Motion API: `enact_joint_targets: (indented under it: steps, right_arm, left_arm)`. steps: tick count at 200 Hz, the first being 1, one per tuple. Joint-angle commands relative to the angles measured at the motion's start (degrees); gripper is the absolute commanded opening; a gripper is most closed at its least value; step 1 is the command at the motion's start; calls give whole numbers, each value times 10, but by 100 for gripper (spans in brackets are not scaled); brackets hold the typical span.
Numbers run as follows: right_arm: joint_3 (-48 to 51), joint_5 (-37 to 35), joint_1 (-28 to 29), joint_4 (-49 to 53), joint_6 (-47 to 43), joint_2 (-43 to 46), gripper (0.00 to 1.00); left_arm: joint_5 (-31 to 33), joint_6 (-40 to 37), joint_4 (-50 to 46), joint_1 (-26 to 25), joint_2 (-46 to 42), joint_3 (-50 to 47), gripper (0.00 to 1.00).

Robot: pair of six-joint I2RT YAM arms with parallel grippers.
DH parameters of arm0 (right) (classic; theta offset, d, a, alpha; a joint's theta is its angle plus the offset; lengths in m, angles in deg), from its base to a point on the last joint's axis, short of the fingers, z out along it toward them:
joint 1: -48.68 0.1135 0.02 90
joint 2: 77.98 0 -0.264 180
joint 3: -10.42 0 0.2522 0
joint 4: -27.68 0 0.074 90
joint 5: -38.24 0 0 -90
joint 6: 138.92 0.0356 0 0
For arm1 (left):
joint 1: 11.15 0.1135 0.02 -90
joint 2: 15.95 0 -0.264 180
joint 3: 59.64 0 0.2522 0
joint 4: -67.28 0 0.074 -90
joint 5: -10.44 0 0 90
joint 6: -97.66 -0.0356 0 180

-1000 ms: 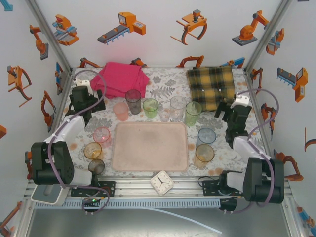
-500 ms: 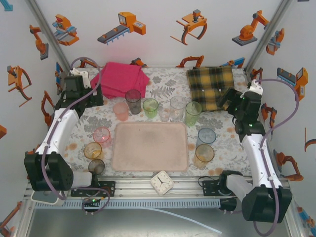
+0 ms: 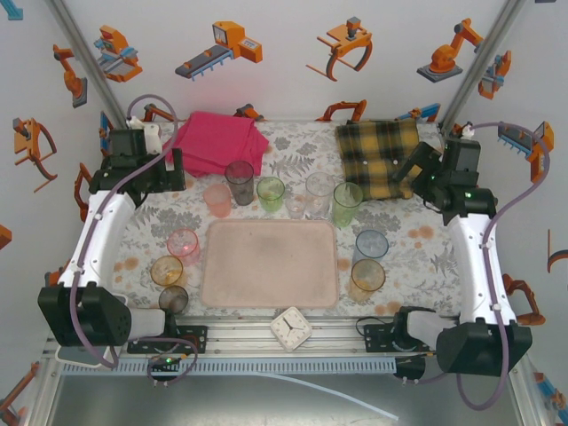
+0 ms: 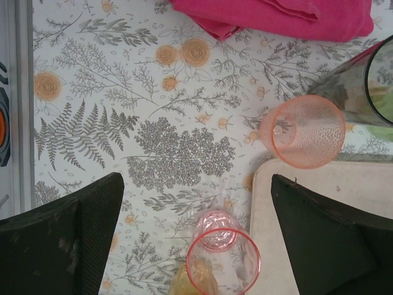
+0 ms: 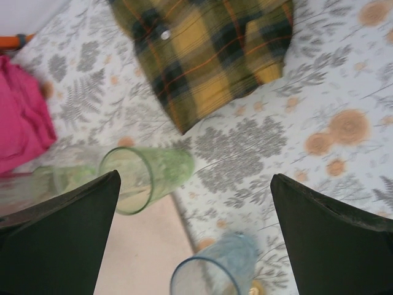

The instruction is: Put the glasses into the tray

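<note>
**Tray** [image 3: 271, 266]: middle of the table [image 3: 142, 226], toward my near edge. Bare, with nothing in it.

**Glasses** [image 3: 319, 191]: eleven that I can count, all upright, all on the table outside the tray.
- Far row, just beyond the tray's far rim: peach glass [image 3: 216, 200], grey glass [image 3: 240, 182], green glass [image 3: 271, 193], two clear ones, tall green glass [image 3: 346, 204].
- Left of the tray: pink glass [image 3: 183, 244], amber glass [image 3: 166, 271], dark glass [image 3: 173, 299].
- Right of the tray: blue glass [image 3: 371, 246], and a second amber one nearer me.

**Left pincer** [image 4: 196, 178]: jaws wide, holding nothing. It is raised over the far left of the table, near the pink cloth [image 3: 217, 142]. Below it are the peach glass, the pink glass and the tray's far left corner.

**Right pincer** [image 5: 195, 177]: jaws wide, holding nothing. It is raised over the far right, by the plaid cloth [image 3: 377, 155]. The tall green glass and the blue glass are below it.

**Other**: a small clock [image 3: 290, 327] at the near edge, just in front of the tray.

**Progress**: nothing placed, and every glass I counted is left to move. As I judge it, both pincers are set for a first pick. The peach glass is the likeliest for my left, the tall green or the blue for my right. The far row stands close together, so I could knock a neighbour when reaching in.
</note>
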Motion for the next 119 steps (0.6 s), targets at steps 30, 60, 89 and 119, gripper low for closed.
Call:
enact_joint_targets:
  steps: [30, 60, 89, 119]
  right_arm:
    - [-4, 210, -1, -22, -47, -9, 99]
    - [-25, 188, -1, 24, -65, -9, 99]
    - [-28, 175, 3, 45, -58, 3, 95]
    - [-61, 89, 47, 107, -78, -8, 93]
  left_arm:
    - [-37, -15, -75, -2, -25, 60, 97]
    - [-55, -36, -104, -4, -33, 77, 97]
    - [-70, -54, -125, -10, -39, 82, 97]
    - [-88, -67, -142, -19, -48, 79, 97]
